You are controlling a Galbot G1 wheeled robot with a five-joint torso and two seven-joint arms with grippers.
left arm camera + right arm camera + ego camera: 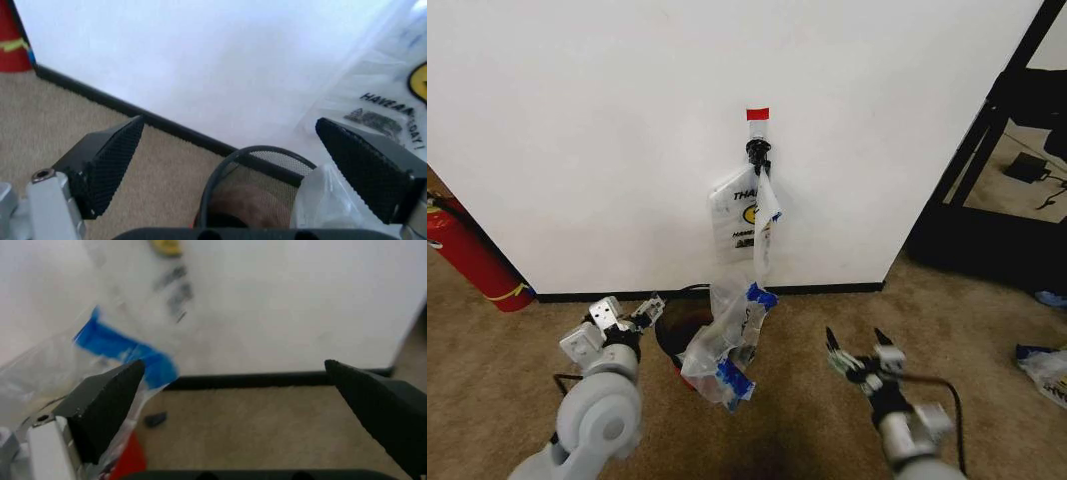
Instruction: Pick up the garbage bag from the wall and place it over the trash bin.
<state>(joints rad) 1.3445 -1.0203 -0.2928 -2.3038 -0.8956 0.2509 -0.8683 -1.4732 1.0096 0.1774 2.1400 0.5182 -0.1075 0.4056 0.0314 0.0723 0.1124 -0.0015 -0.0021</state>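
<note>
A garbage bag (739, 212) with black print and a yellow face hangs flat on the white wall (607, 120) from a black hook (758, 152) under a red tape strip (757, 113). A thin plastic strip runs from the hook down to a crumpled bag with blue handles (724, 345) draped over the black trash bin (675, 322). My left gripper (649, 310) is open just left of the bin. In the left wrist view the left gripper (233, 170) frames the bin rim (248, 154) and the printed bag (390, 112). My right gripper (855, 342) is open, apart to the right; from its wrist the right gripper (240, 405) faces the blue handle (127, 355).
A red fire extinguisher (472, 255) leans at the wall's left end. A black shelf frame (987, 150) stands at the right past the wall's corner. Another plastic bag (1047, 368) lies on the carpet far right. A black baseboard (827, 289) runs along the wall.
</note>
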